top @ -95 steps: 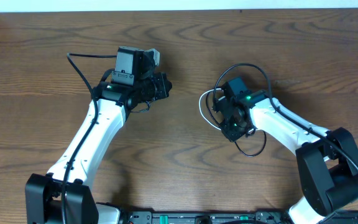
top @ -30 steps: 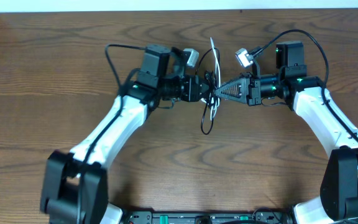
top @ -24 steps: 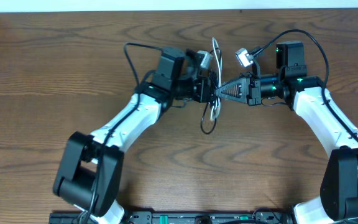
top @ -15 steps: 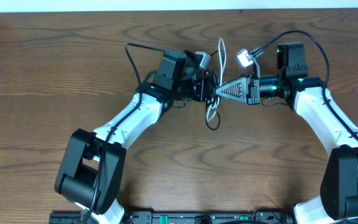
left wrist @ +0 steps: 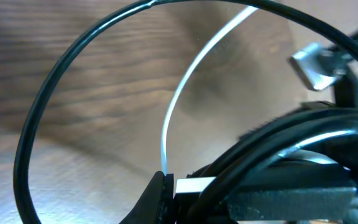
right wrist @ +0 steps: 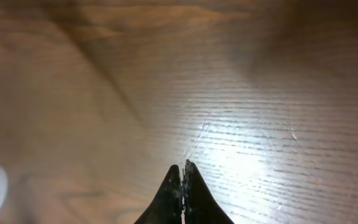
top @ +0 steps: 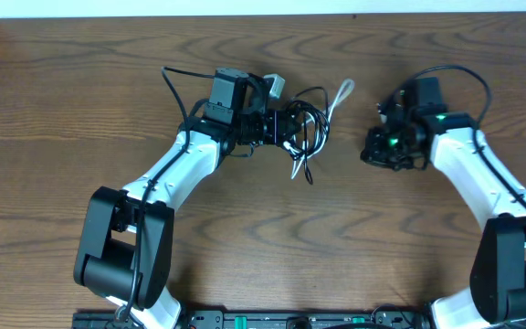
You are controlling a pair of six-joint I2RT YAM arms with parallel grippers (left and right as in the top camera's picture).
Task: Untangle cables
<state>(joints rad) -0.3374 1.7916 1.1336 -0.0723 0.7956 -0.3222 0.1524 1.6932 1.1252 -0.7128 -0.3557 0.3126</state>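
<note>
Left hand (top: 292,131) clenched on limp, light cables (top: 314,117) above the middle of the counter (top: 62,91); right hand (top: 379,151) clenched, empty. Free loops likely suit grasping.

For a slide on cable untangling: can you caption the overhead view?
Left gripper clamps the tangled black and white cables; right gripper, shut and empty, sits apart.
</note>
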